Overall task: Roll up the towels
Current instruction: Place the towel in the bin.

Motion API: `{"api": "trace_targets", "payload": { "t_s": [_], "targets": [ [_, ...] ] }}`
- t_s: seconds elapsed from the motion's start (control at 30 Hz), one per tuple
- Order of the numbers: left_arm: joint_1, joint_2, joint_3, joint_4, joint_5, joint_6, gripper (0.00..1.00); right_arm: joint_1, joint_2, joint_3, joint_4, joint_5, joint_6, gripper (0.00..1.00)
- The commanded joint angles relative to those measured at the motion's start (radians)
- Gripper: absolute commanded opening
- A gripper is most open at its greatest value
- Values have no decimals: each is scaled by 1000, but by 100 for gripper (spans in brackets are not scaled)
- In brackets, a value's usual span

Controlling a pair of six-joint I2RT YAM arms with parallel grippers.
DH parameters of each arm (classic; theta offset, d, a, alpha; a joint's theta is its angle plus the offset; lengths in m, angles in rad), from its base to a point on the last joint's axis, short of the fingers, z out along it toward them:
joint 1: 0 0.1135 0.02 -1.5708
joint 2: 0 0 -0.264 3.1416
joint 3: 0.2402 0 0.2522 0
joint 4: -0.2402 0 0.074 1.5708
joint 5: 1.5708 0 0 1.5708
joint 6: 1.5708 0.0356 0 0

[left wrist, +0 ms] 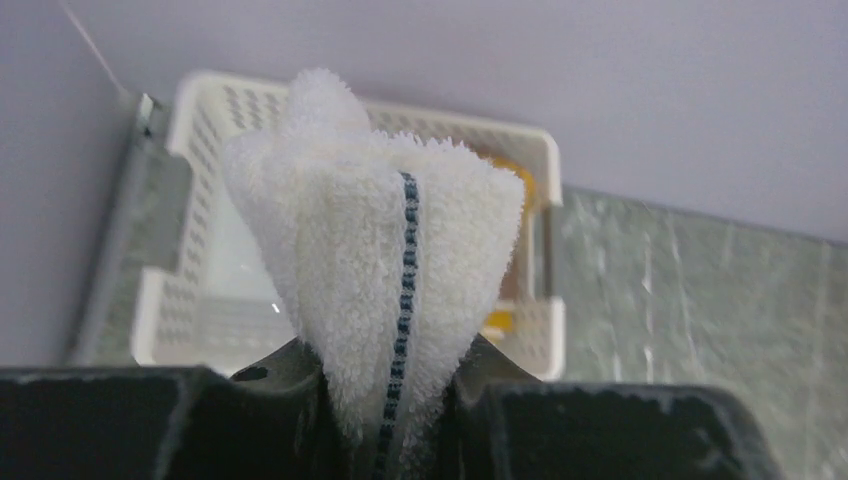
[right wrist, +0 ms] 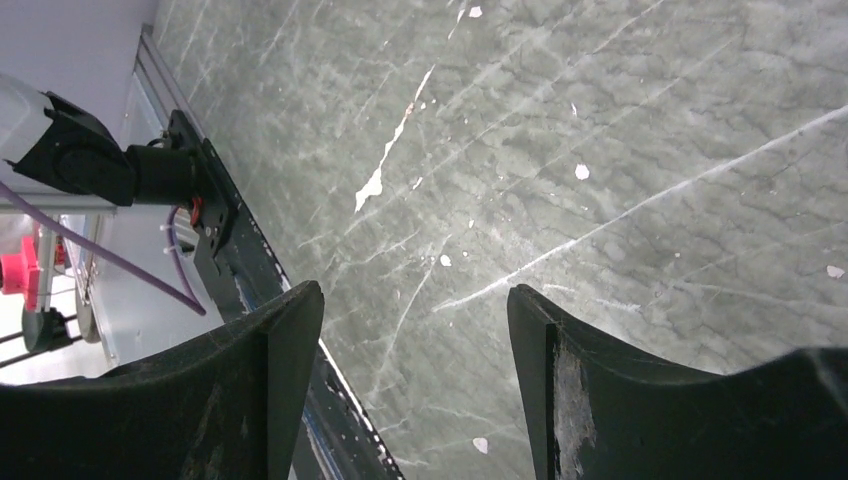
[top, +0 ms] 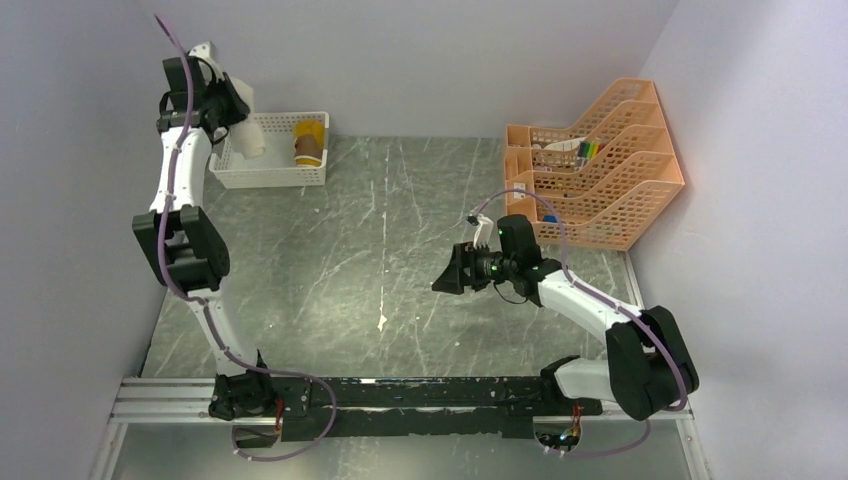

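Right, big to small: one table (top: 400, 250), one orange rack (top: 600, 170) upper right, one basket (top: 270, 178) upper left, two grippers, two towels. Yellow towel (top: 309, 142) sits rolled in the basket's right half. Left gripper (left wrist: 400, 410) is clamped on the bundled cream towel (left wrist: 370, 250), above the basket. Right gripper (right wrist: 415, 330) hangs mid-frame, jaws apart, empty. We judge this the drop-off step. Next: lower into the free left half and release without unrolling.
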State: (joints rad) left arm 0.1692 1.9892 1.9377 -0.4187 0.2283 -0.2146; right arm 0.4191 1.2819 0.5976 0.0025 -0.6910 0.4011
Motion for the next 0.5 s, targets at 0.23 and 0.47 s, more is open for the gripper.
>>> {"api": "trace_targets", "payload": {
  "t_s": [0.23,0.47],
  "targets": [
    [-21,189,140,198,-131,70,13,2,-42,-10,-40,6,-31,68],
    [-41,298,144,311,-78,69,14,2,-36,-12,-41,12,-36,68]
  ]
}}
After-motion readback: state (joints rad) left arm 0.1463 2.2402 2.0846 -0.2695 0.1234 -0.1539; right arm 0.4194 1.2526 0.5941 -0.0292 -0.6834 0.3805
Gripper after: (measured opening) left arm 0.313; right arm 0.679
